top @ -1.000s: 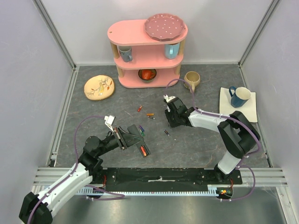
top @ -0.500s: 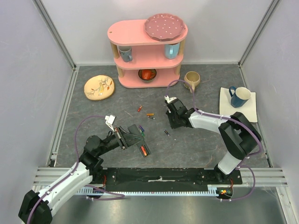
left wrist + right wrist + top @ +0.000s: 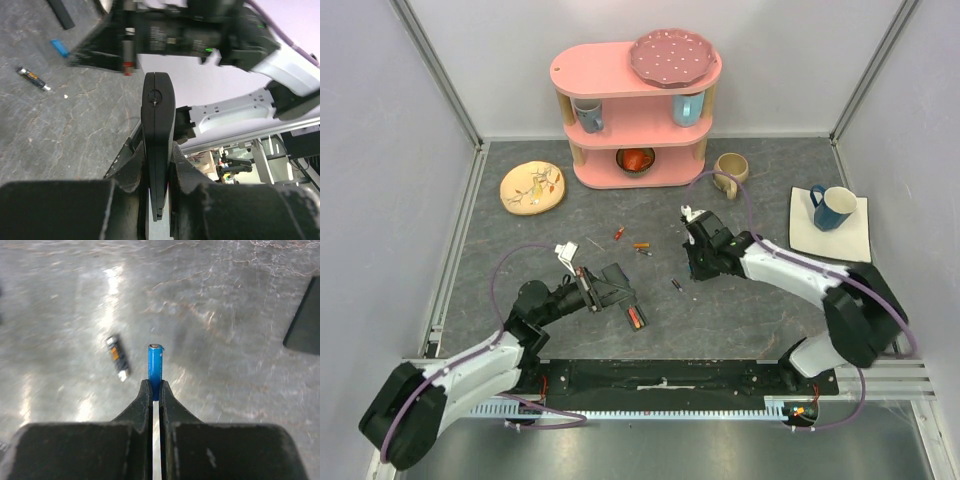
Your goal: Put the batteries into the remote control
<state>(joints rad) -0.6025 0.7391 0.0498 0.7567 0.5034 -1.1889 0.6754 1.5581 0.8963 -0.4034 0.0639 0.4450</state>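
Swung rightward and pinched shut since a second ago: right hand (image 3: pixel 154 390), clamped on blue battery (image 3: pixel 155 365). Well left, clamped edge-up in left hand (image 3: pixel 157 170): remote control (image 3: pixel 157 110), long axis running roughly front to back.

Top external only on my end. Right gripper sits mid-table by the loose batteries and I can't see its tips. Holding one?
Observer: Yes. The right wrist view shows the right gripper shut on a blue battery, which sticks out beyond the jaws.
Operator: And the other arm?
Observer: The left wrist view shows the left gripper shut on the remote control, held edge-on between the jaws.
Operator: Anything loose near the blue one?
Observer: A dark battery with an orange mark lies on the table, just left of it in the right wrist view, not touching.
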